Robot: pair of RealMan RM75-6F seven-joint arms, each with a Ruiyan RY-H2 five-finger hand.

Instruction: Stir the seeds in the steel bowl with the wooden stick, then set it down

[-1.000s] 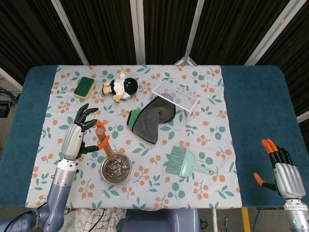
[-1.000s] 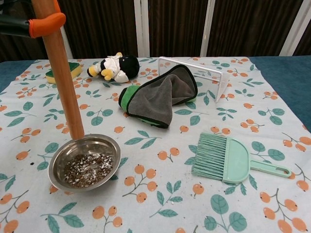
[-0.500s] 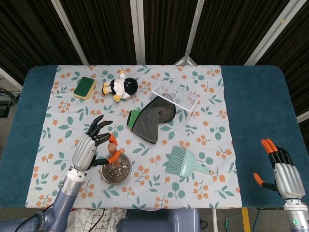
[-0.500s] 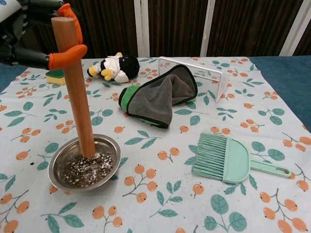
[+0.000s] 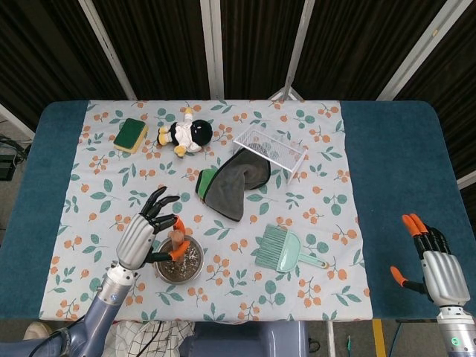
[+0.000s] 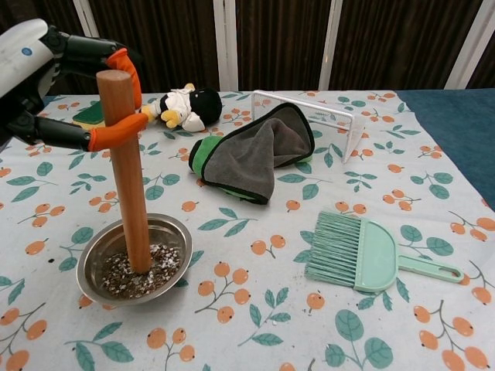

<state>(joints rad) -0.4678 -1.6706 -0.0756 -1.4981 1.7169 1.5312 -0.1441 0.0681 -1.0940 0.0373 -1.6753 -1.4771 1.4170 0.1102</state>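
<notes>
Left hand (image 6: 46,85) pinches the plain round wooden stick (image 6: 130,178) upright, tip buried in the steel bowl (image 6: 134,259) of speckled seeds (image 6: 158,267); right hand (image 5: 439,271) fingers spread, empty

No writing, label, brand, number or sign can be read on anything in either view.

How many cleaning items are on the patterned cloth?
3: a green sponge at the far left, a grey cloth spilling from the wire basket mid-table, and a mint hand brush right of the steel bowl.
</notes>
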